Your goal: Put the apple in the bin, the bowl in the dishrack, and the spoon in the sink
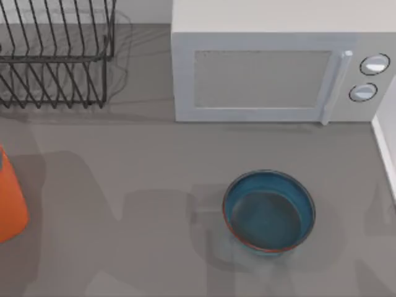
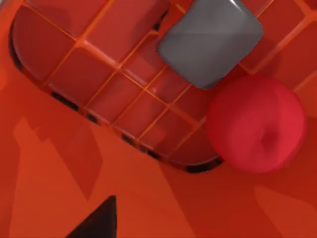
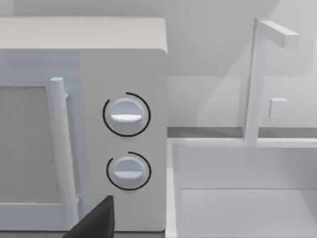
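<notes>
The red apple [image 2: 255, 124] lies inside the orange bin [image 2: 59, 163], on its gridded floor, next to a grey rounded block [image 2: 210, 42]. One dark fingertip [image 2: 99, 223] of my left gripper hangs over the bin wall, apart from the apple and holding nothing. From above, the bin [image 1: 9, 198] stands at the table's left edge. The blue-teal bowl [image 1: 269, 211] sits upright, right of the middle. The black wire dishrack [image 1: 55, 55] is at the back left. The white sink [image 3: 237, 198] lies beside the microwave, past a fingertip [image 3: 94, 220] of my right gripper. The spoon is out of view.
A white microwave [image 1: 272, 62] with two knobs stands along the back, between the dishrack and the sink. The sink's white rim [image 1: 387, 145] runs down the table's right side, with a white tap [image 3: 255, 74] behind the basin. Open grey tabletop surrounds the bowl.
</notes>
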Tool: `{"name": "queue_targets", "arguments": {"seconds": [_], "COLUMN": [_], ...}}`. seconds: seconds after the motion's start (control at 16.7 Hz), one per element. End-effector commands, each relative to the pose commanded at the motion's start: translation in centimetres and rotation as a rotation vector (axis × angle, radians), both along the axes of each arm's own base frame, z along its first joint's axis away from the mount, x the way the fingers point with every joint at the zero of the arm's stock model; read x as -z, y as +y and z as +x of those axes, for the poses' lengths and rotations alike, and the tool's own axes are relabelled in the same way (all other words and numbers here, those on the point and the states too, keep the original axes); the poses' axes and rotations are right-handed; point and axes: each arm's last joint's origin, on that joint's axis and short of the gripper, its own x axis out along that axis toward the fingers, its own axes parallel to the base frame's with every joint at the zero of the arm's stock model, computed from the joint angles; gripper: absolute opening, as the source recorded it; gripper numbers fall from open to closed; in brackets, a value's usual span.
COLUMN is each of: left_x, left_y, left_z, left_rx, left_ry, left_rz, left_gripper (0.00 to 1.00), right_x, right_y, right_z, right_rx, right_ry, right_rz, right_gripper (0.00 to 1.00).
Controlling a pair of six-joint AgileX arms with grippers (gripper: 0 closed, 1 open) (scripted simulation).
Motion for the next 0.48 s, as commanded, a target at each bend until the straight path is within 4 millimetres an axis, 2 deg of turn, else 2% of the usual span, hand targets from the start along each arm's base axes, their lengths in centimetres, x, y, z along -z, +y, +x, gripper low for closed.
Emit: {"name": "queue_targets", "arguments": {"seconds": [0.24,0.48], "left_x": [-1.5,-2.5], "left_y": [-1.4,-2.5], "left_z": [-3.4,-7.2], "left_rx": [0.386,0.745], "left_ry": [-0.152,-0.305], "left_rz": [0.154,0.392], "left_gripper": [1.0,1.0], "right_x": [0.0,0.0], "right_y": [0.0,0.0], "right_z": [0.0,0.0], "right_rx": [0.0,0.0], "right_ry": [0.0,0.0], "right_rz": [0.0,0.0], "right_gripper": [1.0,1.0]}}
